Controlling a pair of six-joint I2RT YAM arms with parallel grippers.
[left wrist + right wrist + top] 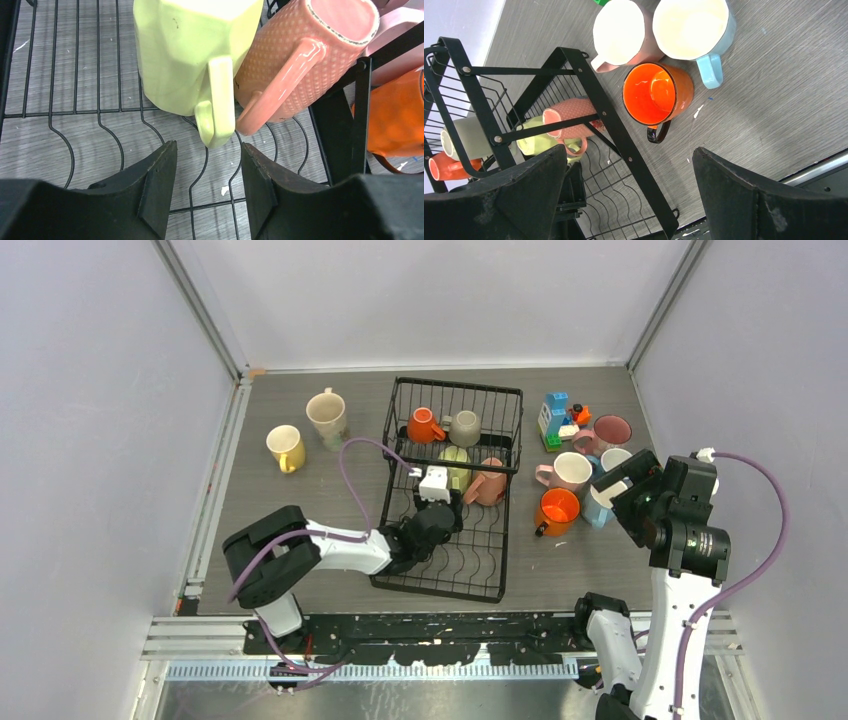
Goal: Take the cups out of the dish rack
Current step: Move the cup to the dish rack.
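The left gripper (pixel 207 150) stood spread and empty before the handle (pixel 220 95) of the pale green ceramic mug (pixel 185 50) in the black wire dish rack (pixel 361 115) — a skewed pinch could shove the salmon-pink dotted mug (pixel 300 60).

You get nothing legible in any view. No text, label, brand, number or sign reads on the cups (pixel 558 510), the dish rack (pixel 460 387), the toy-block figure (pixel 556 420) or the tabletop (pixel 280 502). The small dark specks on the pale green cup (pixel 190 50) are marks, not print.
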